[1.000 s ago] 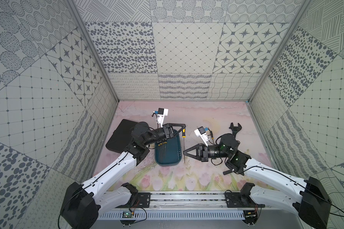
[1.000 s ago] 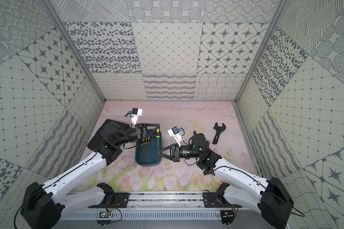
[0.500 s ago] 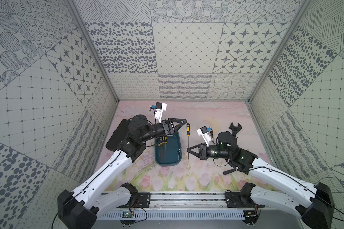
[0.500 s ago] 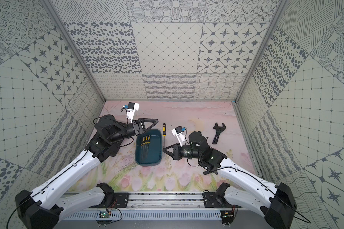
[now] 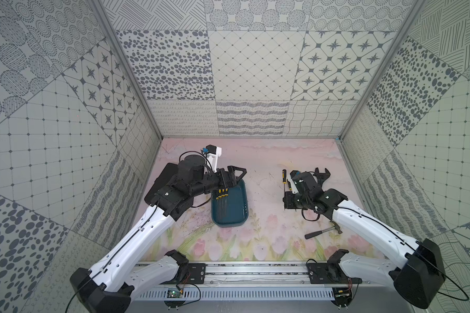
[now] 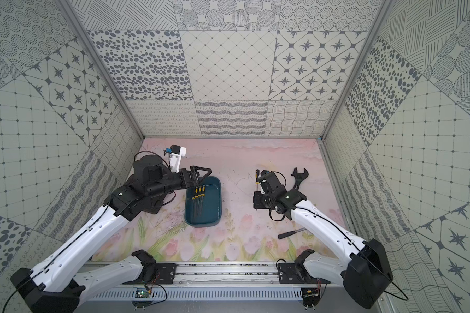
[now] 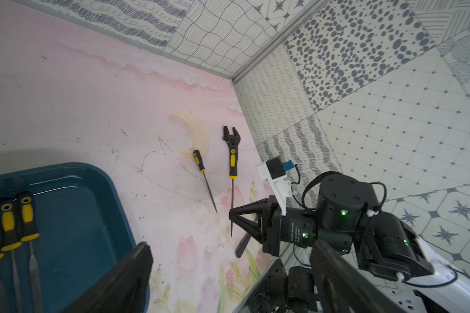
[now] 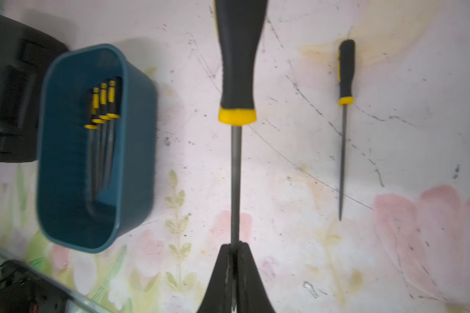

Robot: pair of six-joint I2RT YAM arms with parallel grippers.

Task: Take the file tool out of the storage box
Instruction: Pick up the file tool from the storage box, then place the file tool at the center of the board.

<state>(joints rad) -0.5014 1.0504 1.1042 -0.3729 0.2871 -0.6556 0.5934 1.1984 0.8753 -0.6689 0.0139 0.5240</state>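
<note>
- The right hand is pinched tight on the file. It grips the thin shaft low down, towards the tip end, and in the left wrist view the tip pokes out past the fingers.
- The file has a fat black handle that swells in the middle and a bright yellow collar where the handle meets the metal. Its shaft is slim, straight and grey. The handle points toward the far edge of the table.
- It is held above the table's right half, about midway between the near and far edges. It is outside the storage box and well apart from it.
- A second file of the same make lies flat on the table near the held one, parallel to it, with its handle also toward the far edge.
- A black wrench lies farther toward the right edge, partly behind the right arm. A hammer lies closer to the near edge.
- The storage box is dark teal with rounded corners and sits left of the table's centre. Other files lie side by side along its left side.
- The left hand has its fingers spread wide and holds nothing. It hangs over the box's far end.
- A black case lies by the left edge, partly under the left arm.
</note>
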